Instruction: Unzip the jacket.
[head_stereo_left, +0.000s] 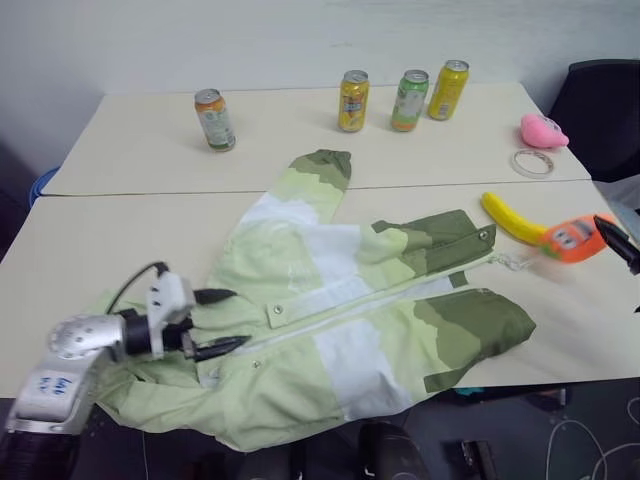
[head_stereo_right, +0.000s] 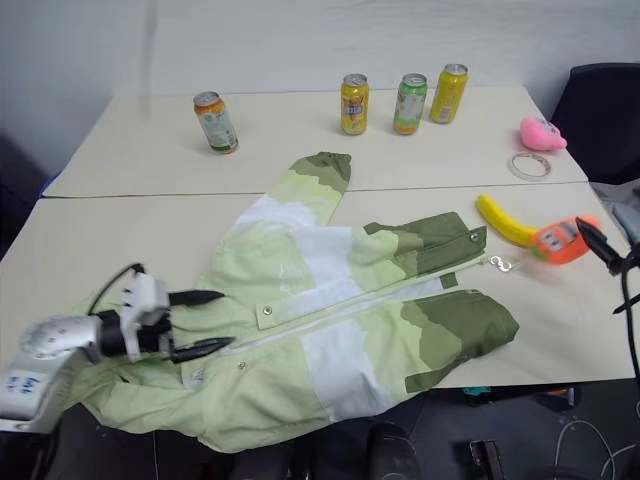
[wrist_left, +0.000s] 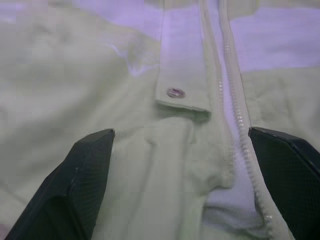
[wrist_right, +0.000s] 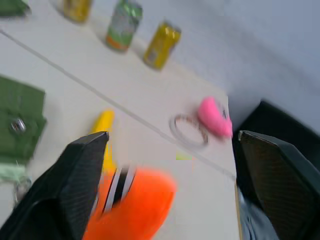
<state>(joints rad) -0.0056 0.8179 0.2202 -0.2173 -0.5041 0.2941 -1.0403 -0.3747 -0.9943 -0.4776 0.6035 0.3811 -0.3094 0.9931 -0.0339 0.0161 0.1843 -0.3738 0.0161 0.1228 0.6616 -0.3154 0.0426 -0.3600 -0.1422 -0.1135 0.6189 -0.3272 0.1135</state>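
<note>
The light-green jacket (head_stereo_left: 330, 300) with white and olive patches lies flat across the near table. Its zipper (head_stereo_left: 400, 292) runs diagonally to a small metal pull (head_stereo_right: 497, 263) at the right end. My left gripper (head_stereo_left: 222, 322) hovers open just above the jacket's lower left end. In the left wrist view its fingers (wrist_left: 75, 185) straddle the zipper teeth (wrist_left: 235, 100) and a snap button (wrist_left: 175, 92), gripping nothing. My right gripper (head_stereo_right: 606, 258) is out at the table's right edge, open (wrist_right: 173, 133), with a blurred orange object (wrist_right: 135, 205) below it.
Several drink cans (head_stereo_left: 353, 101) stand on the far table, one apart at the left (head_stereo_left: 214, 119). A banana (head_stereo_left: 510, 218) and the orange object (head_stereo_left: 572, 238) lie right of the jacket. Farther back are a pink toy (head_stereo_left: 543, 131) and a ring (head_stereo_left: 531, 162). A black chair (head_stereo_left: 605, 110) stands at the right.
</note>
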